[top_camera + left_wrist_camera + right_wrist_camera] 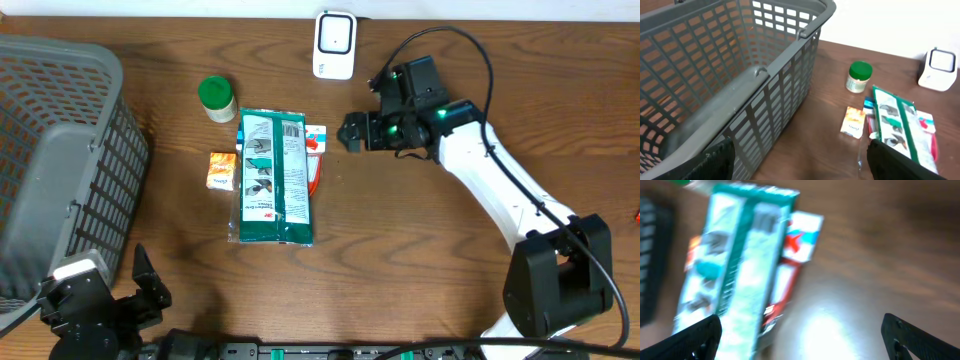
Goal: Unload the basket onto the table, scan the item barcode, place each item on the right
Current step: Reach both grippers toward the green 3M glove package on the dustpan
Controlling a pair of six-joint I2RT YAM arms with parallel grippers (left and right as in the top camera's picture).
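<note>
Right tool (348, 131) wide, arm outstretched near packet (272, 180) | left tool (150, 285) wide, seemingly folded beside basket (110, 180)

dark wood table (420, 260), grey basket (100, 200) far left, white scanner (335, 45) top centre, green-lid jar (215, 97) upper left of middle, green packet (272, 180) mid-frame, little orange box (221, 170) just left of it, red-and-white pack (316, 150) peeking out on its right

This looks like a mock shop checkout set up in a robot lab. A grey plastic shopping basket (60, 150) fills the left of the frame on a wooden worktop (400, 260). A white barcode scanner (334, 45) stands at top centre. Packaged goods lie mid-frame: a green packet (273, 178), a green-lidded jar (216, 98) and a small orange box (221, 170). A white robot arm (490, 170) reaches in from the right.
</note>
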